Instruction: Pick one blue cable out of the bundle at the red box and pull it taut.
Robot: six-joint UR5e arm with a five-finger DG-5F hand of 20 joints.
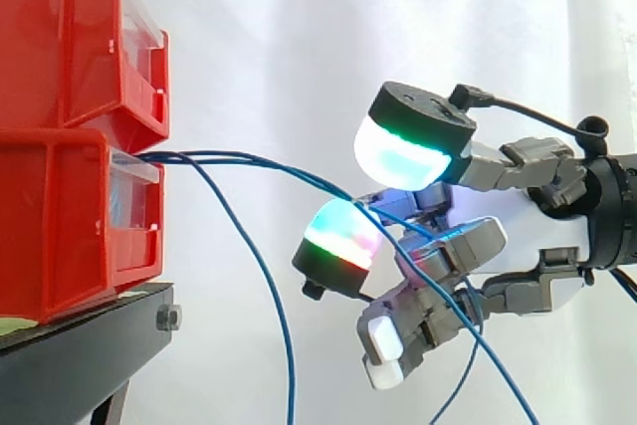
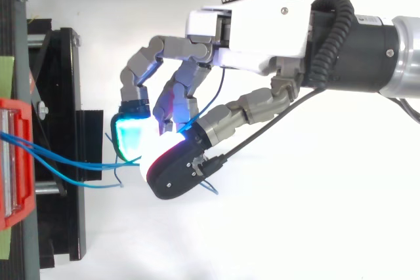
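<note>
Before a white curtain (image 1: 299, 27), the hand (image 1: 532, 236) sits at 3 o'clock from the stacked red box (image 1: 60, 236) on its black stand (image 1: 80, 355). Its glowing fingers (image 1: 403, 156) are curled in around a blue cable (image 1: 239, 158), gripping it. That strand runs nearly straight from the box front to the fingers, while a second blue strand (image 1: 285, 335) sags toward 6 o'clock.

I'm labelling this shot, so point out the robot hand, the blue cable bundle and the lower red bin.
robot hand (image 2: 256, 27): top view, white housing.
blue cable bundle (image 1: 189, 157): side view, where it leaves the bin.
lower red bin (image 1: 70, 226): side view, side wall.
</note>
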